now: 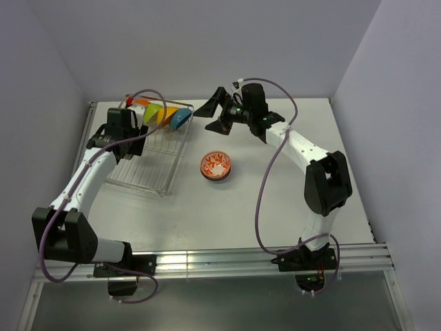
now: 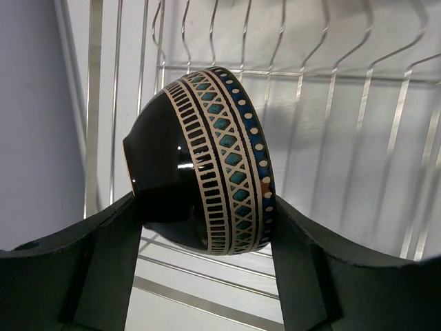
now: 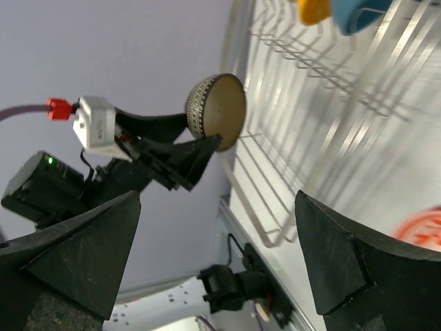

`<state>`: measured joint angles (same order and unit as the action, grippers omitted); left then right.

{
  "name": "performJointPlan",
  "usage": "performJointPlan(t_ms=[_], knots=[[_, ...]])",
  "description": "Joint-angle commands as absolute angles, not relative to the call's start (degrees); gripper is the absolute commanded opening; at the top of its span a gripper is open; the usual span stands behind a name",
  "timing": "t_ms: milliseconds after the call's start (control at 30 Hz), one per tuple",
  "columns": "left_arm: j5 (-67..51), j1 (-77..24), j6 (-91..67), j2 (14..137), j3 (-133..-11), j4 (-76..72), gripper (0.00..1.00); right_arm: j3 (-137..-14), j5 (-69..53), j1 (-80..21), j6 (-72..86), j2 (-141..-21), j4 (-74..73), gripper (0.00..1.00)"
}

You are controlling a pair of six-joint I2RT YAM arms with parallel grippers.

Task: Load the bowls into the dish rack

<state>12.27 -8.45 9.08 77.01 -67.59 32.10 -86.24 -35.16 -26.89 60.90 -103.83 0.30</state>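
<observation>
Coloured bowls (image 1: 165, 116) are stood at the dish rack's (image 1: 145, 169) far end; a red-patterned bowl (image 1: 216, 167) is seen on the table (image 1: 207, 214).

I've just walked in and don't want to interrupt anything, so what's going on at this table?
The left pincer holds a dark patterned bowl on its side above the dish rack. It is not yet set among the tines. A green bowl, an orange bowl and a blue bowl stand at the rack's far end. The right pincer is open and empty beside the rack. A red-orange bowl sits on the table.
</observation>
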Motion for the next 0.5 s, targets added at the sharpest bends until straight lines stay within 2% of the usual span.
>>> performJointPlan(t_ms=[0, 467], knots=[[18.9, -8.5, 16.4, 78.6, -71.4, 28.7, 0.0, -87.6, -40.0, -24.4, 53.5, -100.8, -4.9, 1.0], [27.2, -8.6, 24.2, 92.6, -74.8, 24.0, 0.0, -89.6, -44.0, -20.3, 48.0, -99.1, -10.7, 1.0]])
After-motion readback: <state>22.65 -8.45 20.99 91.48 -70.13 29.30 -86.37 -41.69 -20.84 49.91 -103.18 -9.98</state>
